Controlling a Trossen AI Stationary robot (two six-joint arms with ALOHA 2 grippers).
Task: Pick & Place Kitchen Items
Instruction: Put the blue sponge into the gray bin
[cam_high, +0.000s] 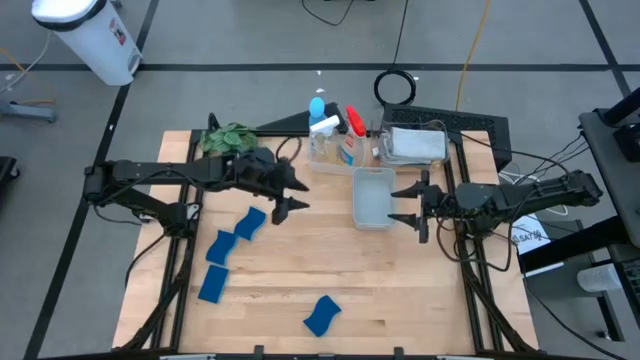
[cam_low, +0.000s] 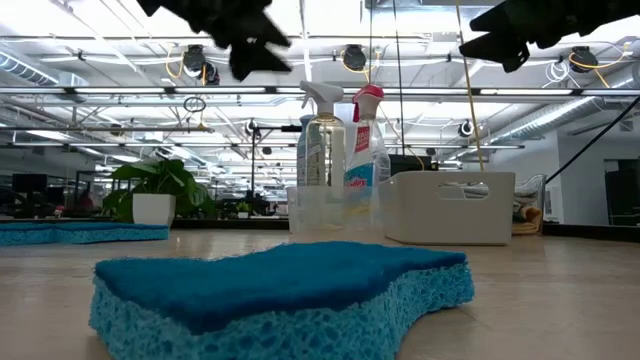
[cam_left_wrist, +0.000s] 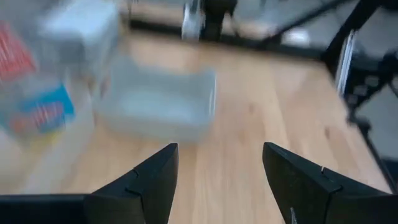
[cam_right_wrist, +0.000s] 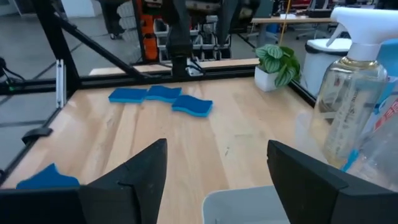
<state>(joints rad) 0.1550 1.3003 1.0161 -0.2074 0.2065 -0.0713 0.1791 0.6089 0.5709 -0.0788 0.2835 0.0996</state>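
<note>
High view only: four blue sponges (cam_high: 249, 222) scattered on the table's (cam_high: 400, 290) left half. Low view: one sponge fills the foreground, spray bottles (cam_low: 322, 150) behind. Left gripper (cam_high: 287, 196) hovers by the sponges, fingers apart, empty. Right gripper (cam_high: 411, 203) is beside the clear bin (cam_high: 373, 197), spread, empty. Potted plant (cam_high: 226, 138) at the back.

A small potted plant (cam_high: 228, 137) stands at the table's (cam_high: 400, 290) far left. Two clear plastic bins (cam_high: 373, 196) sit toward the far right, with a white trash can (cam_high: 88, 35) on the floor off the far left corner.
</note>
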